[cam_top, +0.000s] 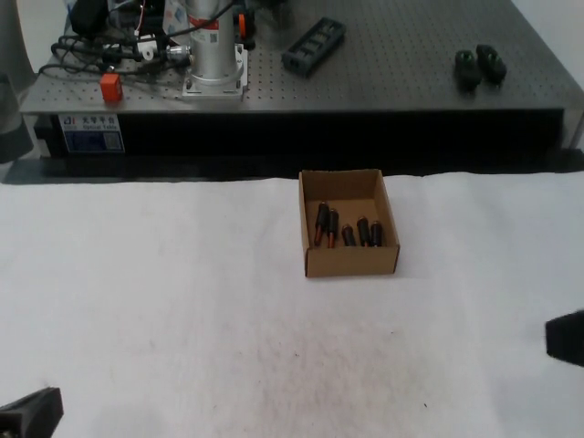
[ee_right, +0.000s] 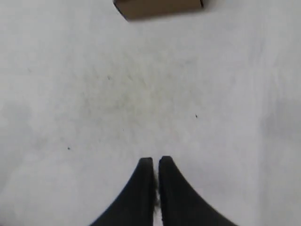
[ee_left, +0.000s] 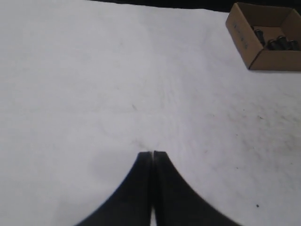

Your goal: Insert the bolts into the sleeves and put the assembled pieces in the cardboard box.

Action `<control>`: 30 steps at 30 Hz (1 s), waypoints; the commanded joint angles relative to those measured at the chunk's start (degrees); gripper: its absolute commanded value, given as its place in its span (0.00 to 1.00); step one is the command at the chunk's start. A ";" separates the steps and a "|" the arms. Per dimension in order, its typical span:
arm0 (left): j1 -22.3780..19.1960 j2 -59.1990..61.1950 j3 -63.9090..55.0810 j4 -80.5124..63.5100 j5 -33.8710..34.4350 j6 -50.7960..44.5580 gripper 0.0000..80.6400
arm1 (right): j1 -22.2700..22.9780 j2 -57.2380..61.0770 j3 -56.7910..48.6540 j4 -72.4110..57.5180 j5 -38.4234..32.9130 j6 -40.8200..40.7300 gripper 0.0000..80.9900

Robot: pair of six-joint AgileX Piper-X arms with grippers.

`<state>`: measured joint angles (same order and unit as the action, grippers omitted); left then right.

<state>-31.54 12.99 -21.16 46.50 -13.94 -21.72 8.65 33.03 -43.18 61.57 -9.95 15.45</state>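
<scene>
Your left gripper point(ee_left: 153, 154) is closed, fingers pressed together with nothing between them, low over the white cloth sheet point(cam_top: 182, 301). The right gripper point(ee_right: 155, 162) is the same: fingers all but touching, holding nothing, over the same cloth.

The small open-topped brown cardboard box point(cam_top: 351, 260) sits on the cloth at mid-bench, well apart from both grippers. The left wrist view has it far off to one side point(ee_left: 244, 40); the right wrist view catches its wall at the frame edge point(ee_right: 157, 8). What lies between each gripper and the box is cloth with a few dark specks.

Behind the cloth is a grey perforated metal table point(cam_top: 411, 73). On it are a silver metal post on a base plate point(cam_top: 214, 55), a tangle of black cables point(cam_top: 91, 46), a small orange block point(cam_top: 110, 87), a black slotted tray point(cam_top: 313, 46) and two small black parts point(cam_top: 479, 66).

Five black assembled pieces with red-orange accents point(cam_top: 349, 230) lie flat in the box, side by side near its front wall. Their long axes run roughly near-to-far, slightly tilted. You cannot tell which end is the bolt head.
</scene>
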 commanded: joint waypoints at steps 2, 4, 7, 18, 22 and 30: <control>0.01 -0.45 -0.19 0.08 4.22 -0.63 0.01 | 0.18 -9.56 8.87 -5.21 0.39 0.60 0.05; 0.01 -0.45 -0.19 0.08 7.51 -0.63 0.01 | 0.18 -13.05 13.83 -6.44 0.39 0.60 0.05; 0.01 -0.45 -0.01 0.08 9.30 -0.63 0.01 | 0.18 -15.98 20.56 -15.81 0.07 -0.06 0.05; 0.01 -0.33 7.31 -11.57 5.12 5.55 0.01 | 0.18 -15.95 35.26 -39.16 2.27 -8.20 0.05; 0.01 -0.33 10.98 -15.44 5.13 4.42 0.01 | 0.18 -15.85 40.66 -39.10 2.52 -7.32 0.05; 0.01 -0.33 16.16 -15.31 5.13 4.16 0.01 | 0.18 -15.85 43.18 -42.17 5.68 -4.72 0.05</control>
<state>-31.54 12.90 -6.61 32.20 -7.87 -17.44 8.65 17.34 0.76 21.03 -5.58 10.09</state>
